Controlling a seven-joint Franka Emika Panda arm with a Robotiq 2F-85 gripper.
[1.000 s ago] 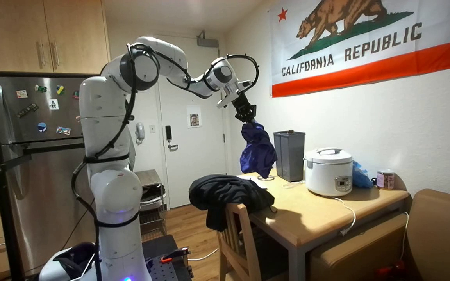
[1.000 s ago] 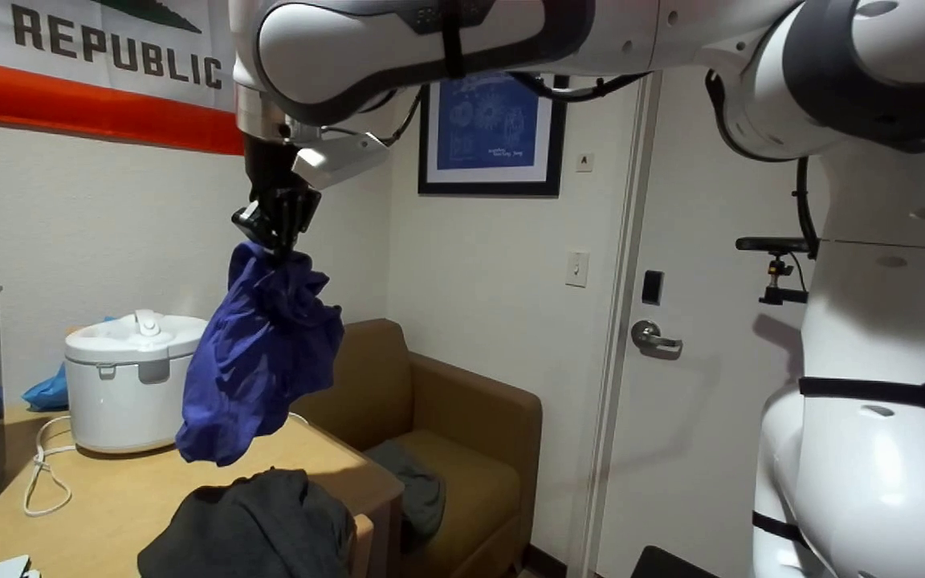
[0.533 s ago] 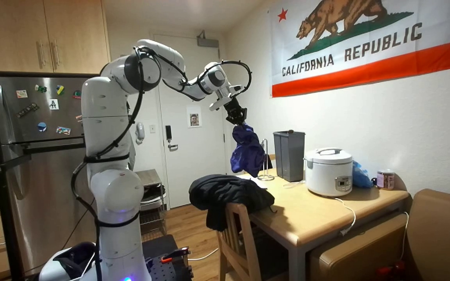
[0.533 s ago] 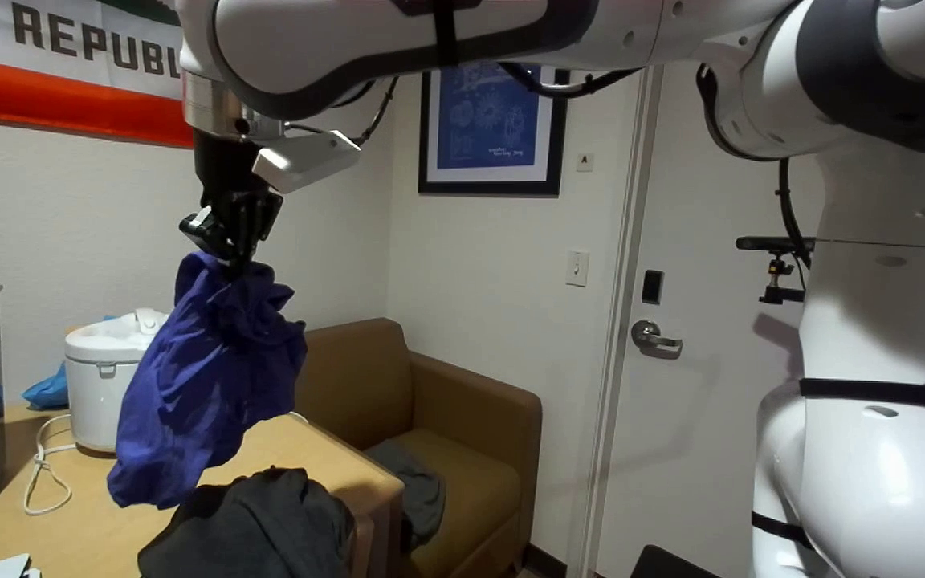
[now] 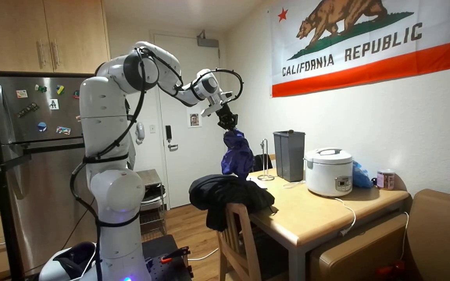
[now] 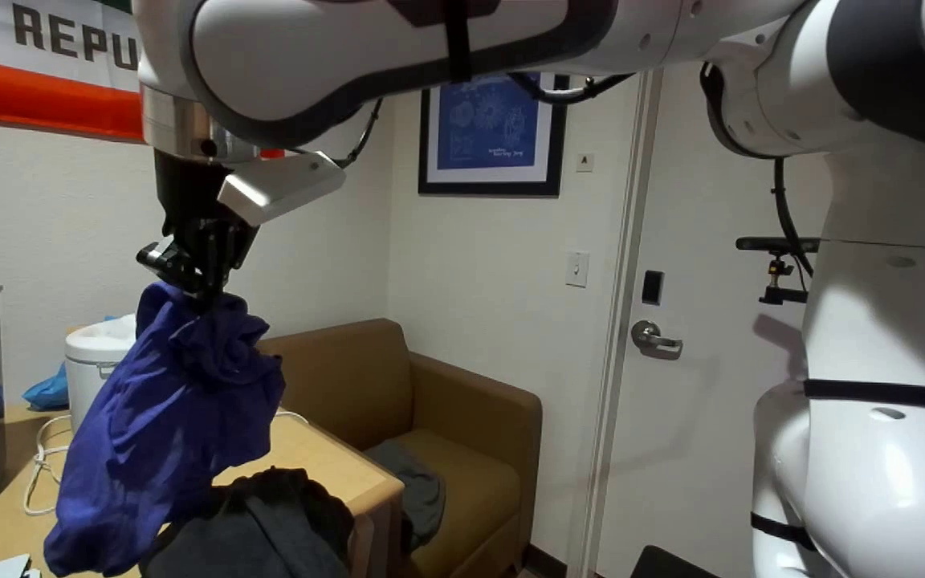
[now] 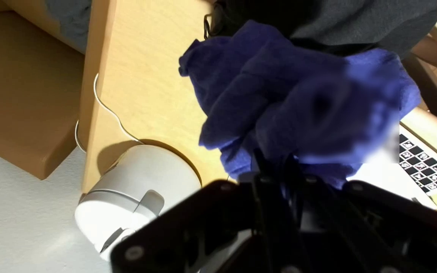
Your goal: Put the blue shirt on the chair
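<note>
Blue and crumpled, the shirt hangs lengthwise below the gripper pinching its top, its lower end near the dark garment draped over the wooden chair, so a sideways shift seems needed before release.

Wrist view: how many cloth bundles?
3: blue shirt in the gripper, dark bundle at top (possibly several garments), grey bundle at top left. More may be hidden behind the shirt.
</note>
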